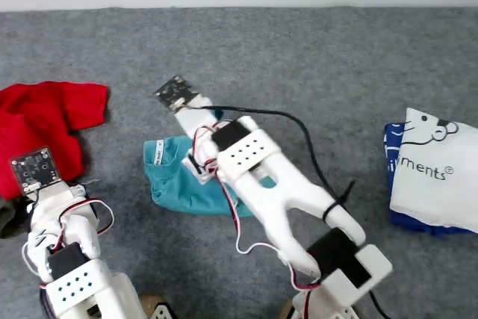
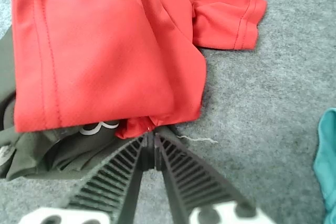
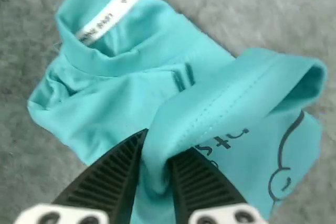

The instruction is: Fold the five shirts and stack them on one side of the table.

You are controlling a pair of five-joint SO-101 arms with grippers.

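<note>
Shirts, 5 counted. Teal shirt [image 1: 175, 181] at mid-table, partly folded, collar label [image 3: 107, 14] facing up, dark line print on its lower part. 1 fold of its fabric raised and pinched between the fingers [image 3: 107, 179] of the right gripper [image 3: 156, 153]; jaws nearly closed, cloth filling the narrow gap. Right arm [image 1: 276, 192] stretched diagonally over this shirt from the near edge, black cable [image 1: 299, 128] looping alongside.

Red shirt [image 1: 45, 121] at the table's left side in the high view, loosely bunched, 1 short sleeve [image 2: 226, 14] splayed toward mid-table. Lying partly on a dark shirt [image 2: 37, 153], a bit of white print visible at the overlap. Left gripper [image 2: 154, 142] at the red shirt's near hem, jaws pressed together, a small tuck of red cloth just beyond the tips. Loose white thread [image 2: 197, 139] on the table just beside them. Left arm [image 1: 71, 259] at the near-left corner, well apart from the right arm.

White shirt [image 1: 441, 177] folded flat at the right edge, dark print on top, stacked on a blue shirt [image 1: 393, 147] showing along 2 of its borders. Pair well apart from the teal shirt.

Grey carpet-like table [image 1: 336, 65] beneath everything.
</note>
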